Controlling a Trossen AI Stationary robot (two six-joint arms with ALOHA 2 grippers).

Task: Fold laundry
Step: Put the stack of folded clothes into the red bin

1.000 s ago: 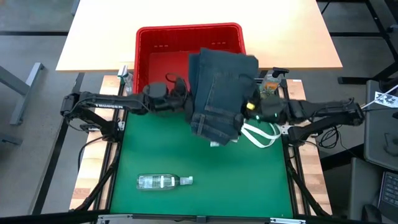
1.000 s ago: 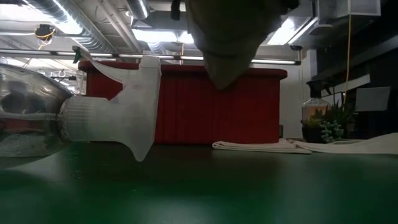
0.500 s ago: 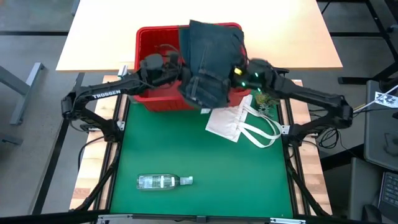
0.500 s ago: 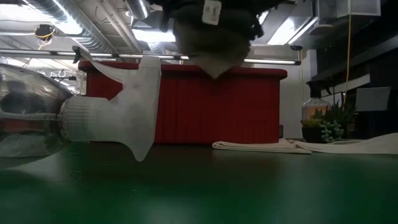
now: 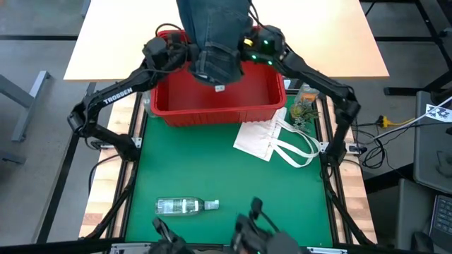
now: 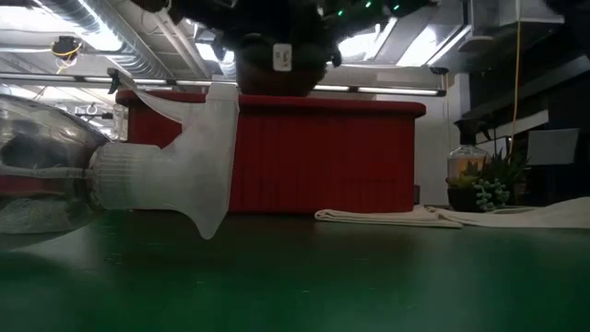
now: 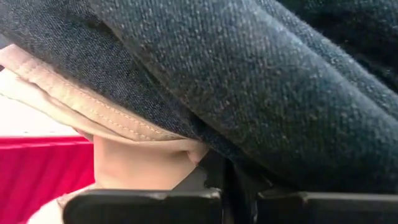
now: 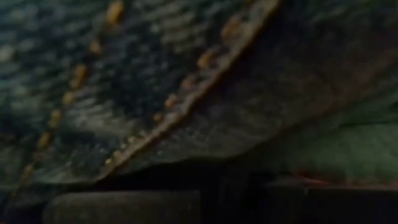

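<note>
both hands point(image 5: 185, 56) point(image 5: 248, 51) clamped on folded jeans point(image 5: 212, 32) between them

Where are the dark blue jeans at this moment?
In the high view, the jeans hang above the red basket at the table's far side, between the left gripper and right gripper.

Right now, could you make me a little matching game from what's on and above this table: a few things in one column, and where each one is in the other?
Things:
1. jeans
2. red basket
3. clear bottle
4. white bag

Places:
A. lying on the green mat's near part
B. held up in the air by both grippers
C. at the mat's far edge, under the jeans
D. on the mat beside the basket, straps toward the right arm

Pairs: 1-B, 2-C, 3-A, 4-D
</note>
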